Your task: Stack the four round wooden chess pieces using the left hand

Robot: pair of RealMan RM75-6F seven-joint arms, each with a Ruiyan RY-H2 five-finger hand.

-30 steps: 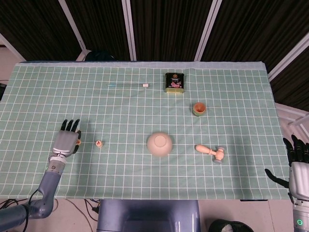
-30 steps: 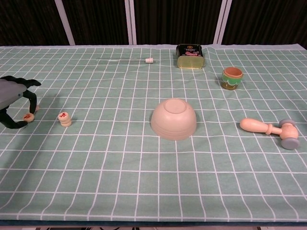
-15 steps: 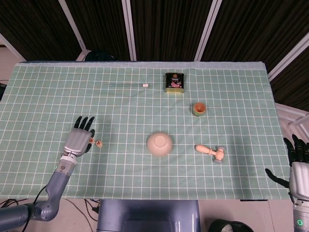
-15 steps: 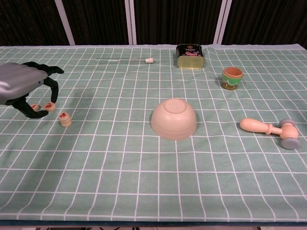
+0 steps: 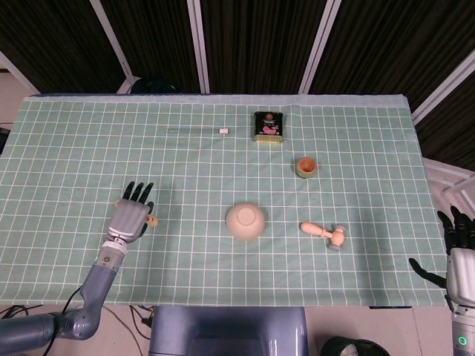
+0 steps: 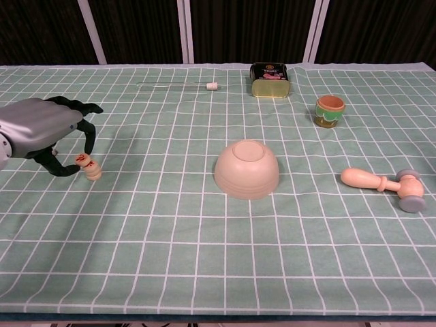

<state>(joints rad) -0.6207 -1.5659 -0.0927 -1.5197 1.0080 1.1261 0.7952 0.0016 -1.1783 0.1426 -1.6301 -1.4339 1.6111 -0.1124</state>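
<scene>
- One round wooden chess piece with a red mark (image 6: 82, 159), pinched in the left hand (image 6: 42, 129), had travelled rightward and arrived touching the top of the small stack of wooden pieces (image 6: 92, 171), well left of the upturned beige bowl (image 6: 246, 169); release looked imminent.
- Beyond that bowl, the orange-rimmed green cup (image 6: 330, 111) appeared empty; the dark tin (image 6: 270, 80) stayed closed.
- At the table's near corner, far from the bowl, the right hand (image 5: 462, 248) idled, fingers spread, empty.

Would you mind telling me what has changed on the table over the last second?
The left hand, pinching a round wooden chess piece, carried it rightward to just above the small wooden stack. The right hand, upturned cream bowl and wooden toy hammer stayed put.
</scene>
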